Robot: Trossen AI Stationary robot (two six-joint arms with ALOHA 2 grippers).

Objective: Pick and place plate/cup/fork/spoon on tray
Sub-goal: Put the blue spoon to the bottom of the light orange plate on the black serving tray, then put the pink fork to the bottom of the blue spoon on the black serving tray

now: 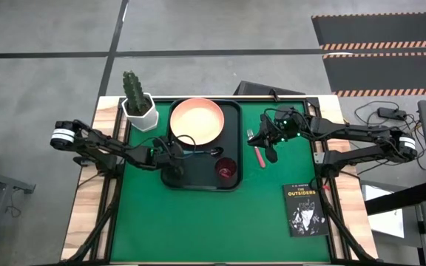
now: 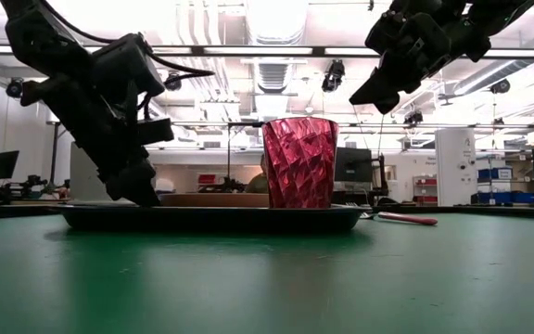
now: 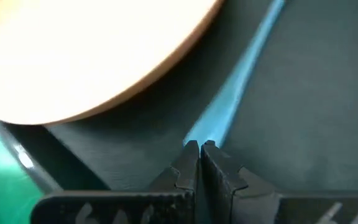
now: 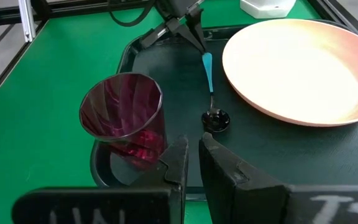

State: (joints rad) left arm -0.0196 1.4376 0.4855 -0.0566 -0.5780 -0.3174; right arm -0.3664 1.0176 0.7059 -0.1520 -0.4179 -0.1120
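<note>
The dark tray [image 1: 231, 111] holds the salmon-pink plate [image 1: 197, 120] in its far part and the maroon cup [image 1: 225, 170] upright in its near right corner. The spoon [image 4: 209, 81] lies on the tray floor between them, its dark bowl [image 4: 216, 119] toward the cup. My left gripper [image 1: 174, 152] is low over the tray's left part, shut at the end of the spoon's blue handle. The pink-handled fork [image 1: 258, 151] lies on the green mat right of the tray. My right gripper [image 1: 272, 145] hangs above the fork, slightly open and empty, well clear of the table in the low view [image 2: 378, 93]. My left gripper has the very tips of its two fingers shut together at the free end of the spoon's blue handle [image 3: 205, 135]. The fingers slant down from the table's left and lie along the handle. The spoon rests flat on the tray floor, bowl end away from the gripper.
A white pot with a cactus [image 1: 139, 107] stands at the far left beside the tray. A black book [image 1: 305, 209] lies near the mat's right front. Bare green mat [image 1: 198, 222] lies in front of the tray.
</note>
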